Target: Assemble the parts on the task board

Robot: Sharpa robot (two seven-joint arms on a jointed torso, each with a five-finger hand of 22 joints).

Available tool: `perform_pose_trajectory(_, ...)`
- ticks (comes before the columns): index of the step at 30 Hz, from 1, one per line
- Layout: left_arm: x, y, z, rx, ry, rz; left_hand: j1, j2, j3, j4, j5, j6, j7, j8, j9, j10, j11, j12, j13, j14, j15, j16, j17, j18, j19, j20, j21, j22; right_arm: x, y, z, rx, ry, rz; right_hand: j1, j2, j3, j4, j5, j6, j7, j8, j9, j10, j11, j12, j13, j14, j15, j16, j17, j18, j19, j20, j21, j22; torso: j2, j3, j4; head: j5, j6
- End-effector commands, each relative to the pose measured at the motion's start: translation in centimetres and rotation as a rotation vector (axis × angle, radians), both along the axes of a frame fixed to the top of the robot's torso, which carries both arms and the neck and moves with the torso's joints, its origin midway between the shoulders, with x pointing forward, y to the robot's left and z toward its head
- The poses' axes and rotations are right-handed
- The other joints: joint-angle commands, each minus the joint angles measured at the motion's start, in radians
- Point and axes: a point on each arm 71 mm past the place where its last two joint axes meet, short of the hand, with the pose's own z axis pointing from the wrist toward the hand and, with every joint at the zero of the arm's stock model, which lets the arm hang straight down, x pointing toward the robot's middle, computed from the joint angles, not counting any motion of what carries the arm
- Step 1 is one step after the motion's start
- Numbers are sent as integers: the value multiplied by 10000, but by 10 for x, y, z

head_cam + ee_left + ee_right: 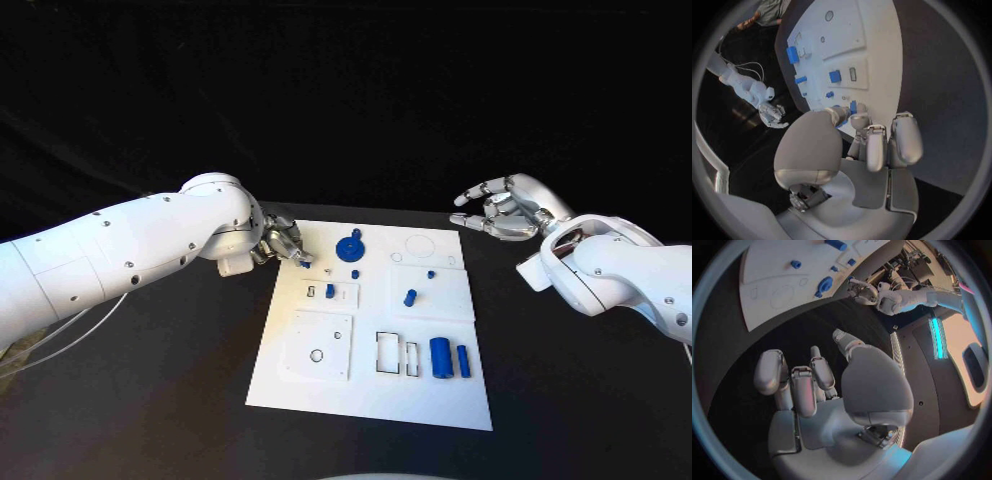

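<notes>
The white task board [433, 395] lies in the middle of the black table. My left hand [278, 243] hovers at the board's far left corner. It pinches a small blue part [853, 106] between its thumb and fingertips [861, 121], and the same part [304, 263] shows just above the board. My right hand [499, 208] hangs over the bare table beyond the board's far right corner, with its fingers apart and nothing in them. A round blue part [351, 246] stands near the board's far edge. Two long blue blocks [440, 357] lie side by side in the near right area.
Small blue parts [411, 296] are dotted over the board's middle, beside empty slots [389, 352] and a round hole [316, 355]. Black table [159, 400] surrounds the board on every side. My right hand [772, 114] shows far off in the left wrist view, and my left hand [859, 290] in the right wrist view.
</notes>
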Motion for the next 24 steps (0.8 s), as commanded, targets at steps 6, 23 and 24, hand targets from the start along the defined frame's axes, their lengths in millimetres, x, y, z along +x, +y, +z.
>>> perform_pose_trajectory(6,-19,-4,-1,-766,-244,-116,-117,-251,1636,-1425,80,-11,-79,408,537,200,-26,151,159,816,-58,-30,1610,-53,28,14,98,74,-1,0,-2,-87,84,120,-72,46,-45,50,43,-69,-29,70,15,-49,-4,-24,12,443,-67,-74,189,198,-65,-16,-67,-14,12,-10,-9,65,9)
perform_pose_trajectory(23,-35,-10,-14,-471,-398,-562,-244,-389,2047,-1569,106,61,-106,503,535,329,-54,236,269,828,-78,-11,1646,-66,60,-5,146,153,-1,1,-5,-82,118,135,-75,48,-56,62,51,-70,-30,76,16,-69,-6,-50,-17,438,-68,-83,167,206,-85,-17,-97,-39,47,-2,-29,133,-22)
perform_pose_trajectory(24,-35,-10,-15,-430,-393,-602,-250,-396,2065,-1577,106,62,-106,506,534,333,-55,239,272,828,-78,-11,1648,-65,59,-6,144,149,-1,0,-5,-82,118,135,-75,48,-56,62,51,-70,-30,76,16,-69,-6,-50,-17,438,-68,-83,167,206,-85,-17,-97,-39,47,-3,-29,133,-31)
